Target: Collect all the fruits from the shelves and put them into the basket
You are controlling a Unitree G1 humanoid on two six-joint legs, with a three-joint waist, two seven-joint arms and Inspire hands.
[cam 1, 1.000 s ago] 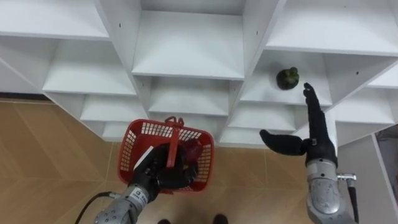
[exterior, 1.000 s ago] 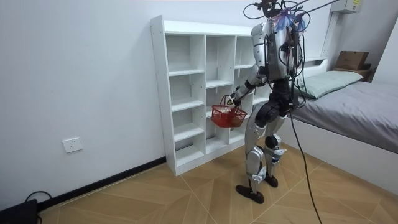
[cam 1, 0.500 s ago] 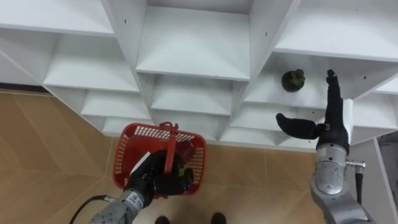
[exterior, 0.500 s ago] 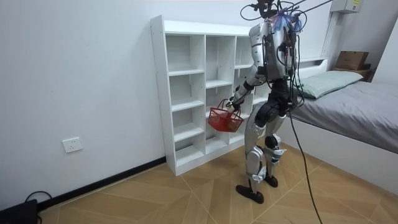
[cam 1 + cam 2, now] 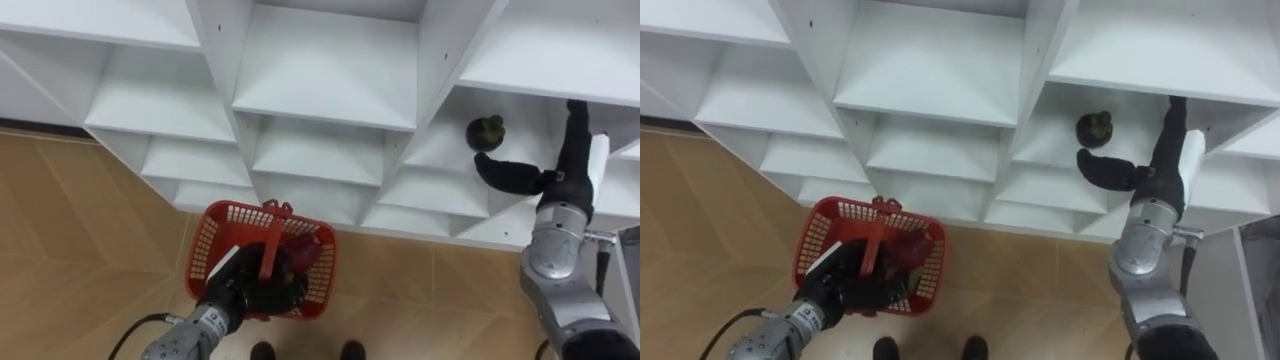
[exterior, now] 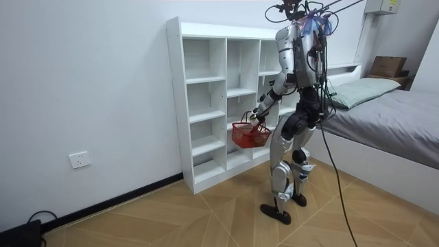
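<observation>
Partly done: red fruit in basket, handle clasped by left hand. Dark fruit on shelf, just beyond thumb of right hand; fingers straight, spread; grasp pending.

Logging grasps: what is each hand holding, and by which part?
Left hand grips the red basket by its handle; right hand, open beside the dark fruit, holds nothing.
</observation>
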